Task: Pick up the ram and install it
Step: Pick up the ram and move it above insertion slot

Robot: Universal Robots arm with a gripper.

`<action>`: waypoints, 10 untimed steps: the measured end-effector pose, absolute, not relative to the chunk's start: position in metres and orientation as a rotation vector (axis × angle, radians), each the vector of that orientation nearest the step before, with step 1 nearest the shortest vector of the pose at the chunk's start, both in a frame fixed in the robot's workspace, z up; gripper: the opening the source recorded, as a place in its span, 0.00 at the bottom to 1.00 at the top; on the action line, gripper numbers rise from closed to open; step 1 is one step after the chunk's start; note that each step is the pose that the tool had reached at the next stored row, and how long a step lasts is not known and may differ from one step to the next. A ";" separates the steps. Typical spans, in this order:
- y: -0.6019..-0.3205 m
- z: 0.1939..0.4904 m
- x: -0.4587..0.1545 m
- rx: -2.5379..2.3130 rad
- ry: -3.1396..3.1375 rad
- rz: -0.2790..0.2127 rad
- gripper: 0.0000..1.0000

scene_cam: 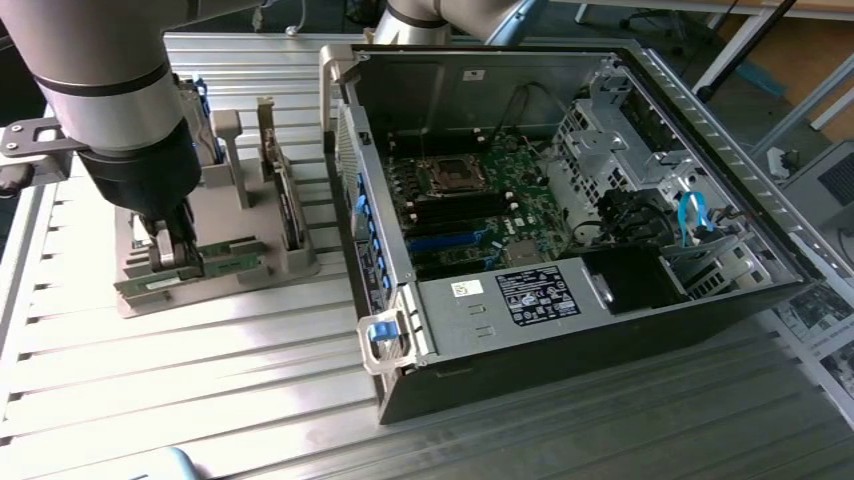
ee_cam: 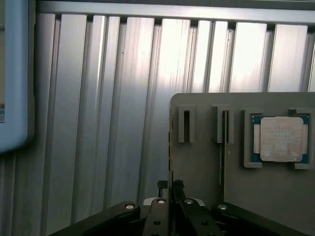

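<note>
My gripper (scene_cam: 174,258) reaches down onto the grey parts holder (scene_cam: 287,262) at the exterior view's left. In the wrist view its black fingertips (ee_cam: 163,186) are pressed together on the thin edge of a green ram (ee_cam: 171,147), which stands along the holder's (ee_cam: 197,167) rim. The ram's green board (scene_cam: 230,252) shows beside the fingers in the exterior view. A second ram (ee_cam: 225,142) stands edge-up in a slot of the holder. The open computer case (scene_cam: 694,110) lies on its side to the right, and its motherboard (scene_cam: 514,200) has black memory slots (scene_cam: 457,213).
A square silver CPU (ee_cam: 280,139) sits in a pocket of the holder. Upright parts (scene_cam: 278,165) stand in the holder's far slots. A pale blue-edged object (ee_cam: 15,73) borders the ribbed aluminium table (ee_cam: 123,98). The case's near wall (scene_cam: 387,330) rises between holder and motherboard.
</note>
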State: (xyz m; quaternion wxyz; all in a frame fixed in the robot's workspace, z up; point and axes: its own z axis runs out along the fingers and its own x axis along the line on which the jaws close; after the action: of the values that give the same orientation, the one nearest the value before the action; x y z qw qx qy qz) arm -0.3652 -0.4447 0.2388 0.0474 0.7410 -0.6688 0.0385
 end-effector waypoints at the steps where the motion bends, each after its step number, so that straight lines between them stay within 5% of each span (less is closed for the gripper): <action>1: -0.445 0.240 -0.365 2.260 -2.040 0.117 0.13; 10: -0.445 0.256 -0.365 2.260 -2.040 0.117 0.13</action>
State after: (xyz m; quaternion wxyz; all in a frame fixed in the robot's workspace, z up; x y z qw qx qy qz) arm -0.3652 -0.4447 0.2563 0.0474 0.7410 -0.6688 0.0384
